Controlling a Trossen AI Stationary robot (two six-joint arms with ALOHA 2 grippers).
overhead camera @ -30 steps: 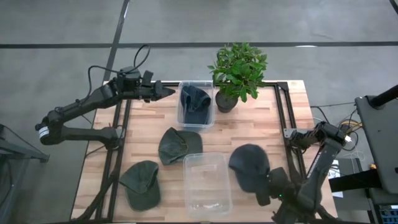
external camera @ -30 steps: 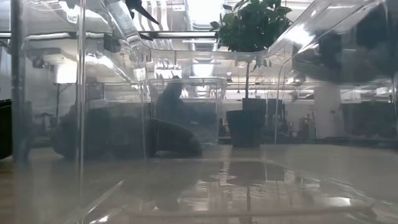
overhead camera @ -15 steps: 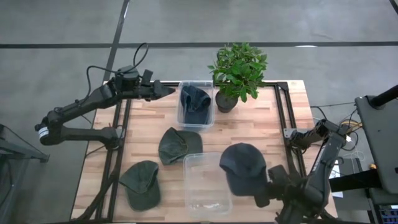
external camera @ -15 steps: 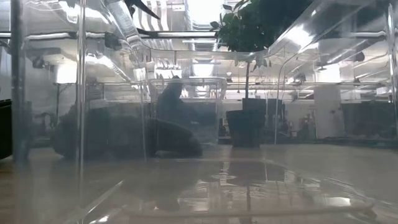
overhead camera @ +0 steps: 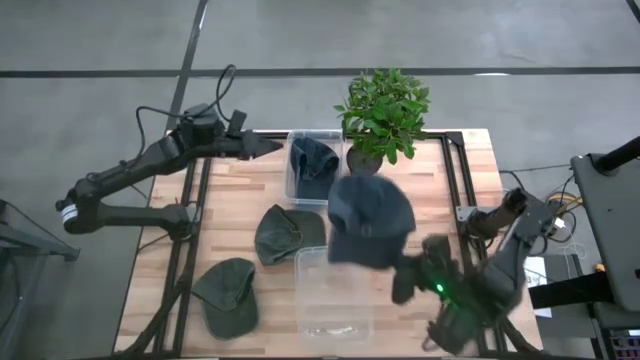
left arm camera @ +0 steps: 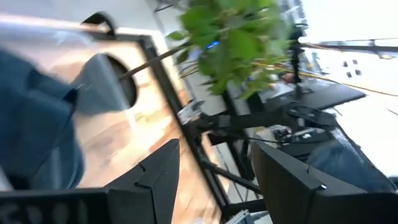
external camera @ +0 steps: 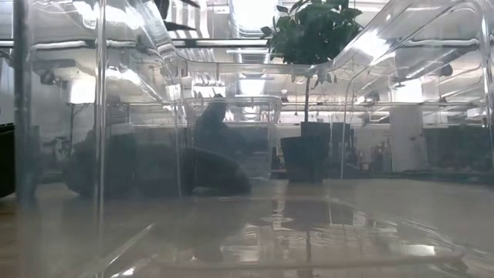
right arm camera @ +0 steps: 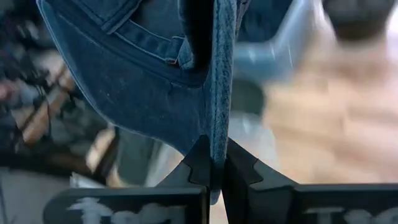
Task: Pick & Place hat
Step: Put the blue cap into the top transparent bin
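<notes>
The right gripper (right arm camera: 211,171) is pinching the edge of the blue hat (overhead camera: 368,220). The hat hangs in the air in the middle of the high picture, above the table (overhead camera: 440,215). It is held by its edge so it hangs free and can drop into a bin, I think. The empty clear bin (overhead camera: 333,295) sits just below it in the picture. Another bin (overhead camera: 315,168) at the top already has a hat inside. The left gripper (overhead camera: 262,147) waits at the upper left, fingers spread apart, out of the way.
</notes>
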